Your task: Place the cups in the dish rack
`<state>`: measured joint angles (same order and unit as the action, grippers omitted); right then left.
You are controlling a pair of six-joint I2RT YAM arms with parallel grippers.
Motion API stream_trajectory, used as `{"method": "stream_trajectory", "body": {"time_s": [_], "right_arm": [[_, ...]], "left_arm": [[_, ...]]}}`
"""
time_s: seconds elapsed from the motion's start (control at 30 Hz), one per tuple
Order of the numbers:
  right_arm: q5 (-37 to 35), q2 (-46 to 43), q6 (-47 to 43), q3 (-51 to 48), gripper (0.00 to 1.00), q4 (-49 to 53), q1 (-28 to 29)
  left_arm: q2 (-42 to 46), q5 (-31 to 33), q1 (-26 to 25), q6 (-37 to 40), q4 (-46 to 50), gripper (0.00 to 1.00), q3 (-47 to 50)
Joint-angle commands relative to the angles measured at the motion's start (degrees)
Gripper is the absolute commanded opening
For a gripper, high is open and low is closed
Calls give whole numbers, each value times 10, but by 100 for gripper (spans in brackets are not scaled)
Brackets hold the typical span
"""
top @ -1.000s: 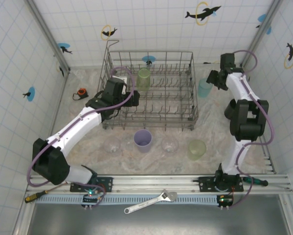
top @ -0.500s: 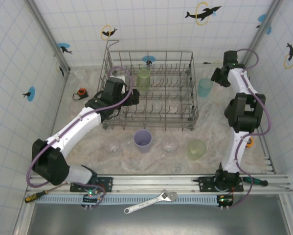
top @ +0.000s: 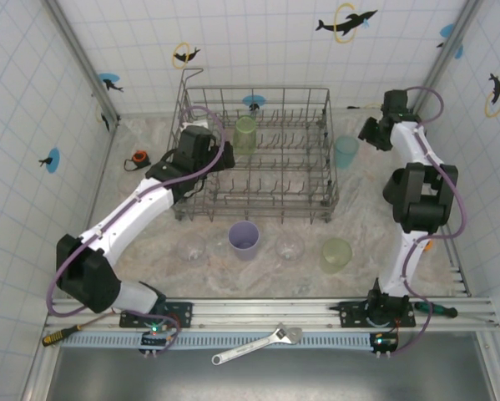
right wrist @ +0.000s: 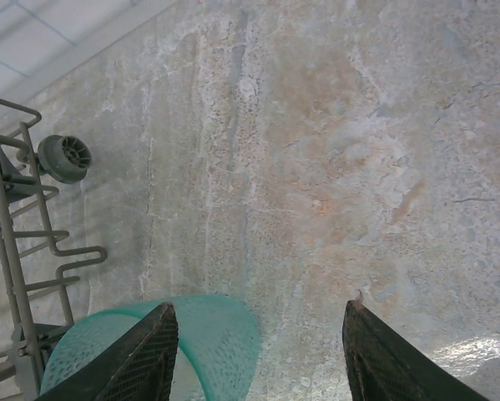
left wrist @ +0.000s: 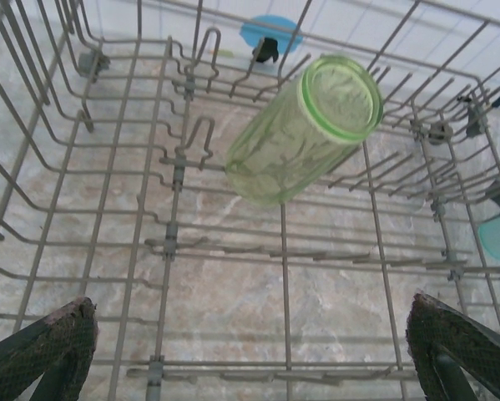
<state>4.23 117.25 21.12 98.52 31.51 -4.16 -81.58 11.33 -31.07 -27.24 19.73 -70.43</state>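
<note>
Black-tipped left gripper point(left wrist: 250, 351) hangs over dish rack point(left wrist: 171, 246), fingers spread wide. Green cup point(left wrist: 304, 129) lies tilted on tines point(left wrist: 201, 134) ahead of claw, well clear of both fingers, sole cup in rack. On table point(top: 149, 225) in front of rack: clear cup point(top: 191, 246), lavender cup point(top: 244, 236), second clear cup point(top: 289, 246), pale green cup point(top: 336, 255). Teal cup point(right wrist: 216, 338) stands just right of rack. Right gripper point(right wrist: 258, 307) above it, jaws apart, one finger at cup's rim, other clear.
</note>
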Motion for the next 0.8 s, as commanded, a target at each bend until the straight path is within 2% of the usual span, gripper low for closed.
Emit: {"method": "stream_trajectory", "body": {"time_s": [0.0,0.27,0.5,0.63,0.77], "right_arm": [[37,-25,-3,18,56,-1,-4],[46,-63,-18,-70,55,-16,22],[14,-66,-12,-110,52,-25,42],[-1,-51,-1,-106,39,-24,43],[-9,-42,8,-93,30,-24,44]], "left_arm": [[-11,24,2,4,7,98,-27],[-23,29,3,16,-19,98,-16],[-31,14,4,49,-26,98,-10],[-28,1,3,65,-26,97,-7],[-23,-22,4,71,-31,98,-2]]}}
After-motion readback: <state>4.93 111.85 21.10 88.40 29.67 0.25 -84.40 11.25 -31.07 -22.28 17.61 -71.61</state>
